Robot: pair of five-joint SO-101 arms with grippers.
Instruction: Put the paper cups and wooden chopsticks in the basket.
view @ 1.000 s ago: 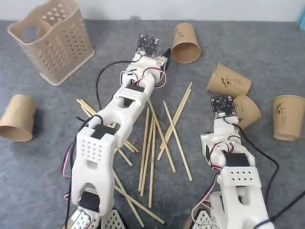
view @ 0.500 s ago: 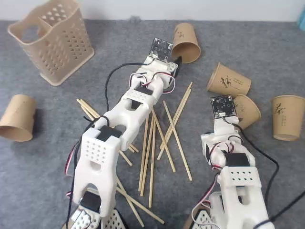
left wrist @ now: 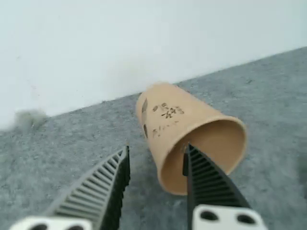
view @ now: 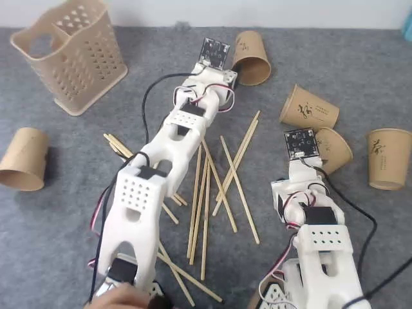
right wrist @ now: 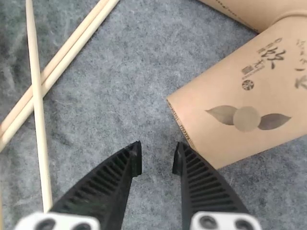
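Grey felt table [view: 360, 71] from above: basket [view: 71, 55] upper left, chopsticks [view: 239, 190] strewn at centre, tipped cup [view: 251, 59] top centre. Left wrist view: left gripper [left wrist: 156, 165] gapes, empty, one finger seemingly at that cup's rim. Right wrist view: right gripper [right wrist: 157, 158] barely parted, empty, beside another cup [right wrist: 240, 120].

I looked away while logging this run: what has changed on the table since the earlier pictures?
The left arm swung right and reached farther out; the left gripper, open, now sits at the mouth of the lying cup, gripping nothing. The right arm, other cups, chopsticks and basket stayed put.
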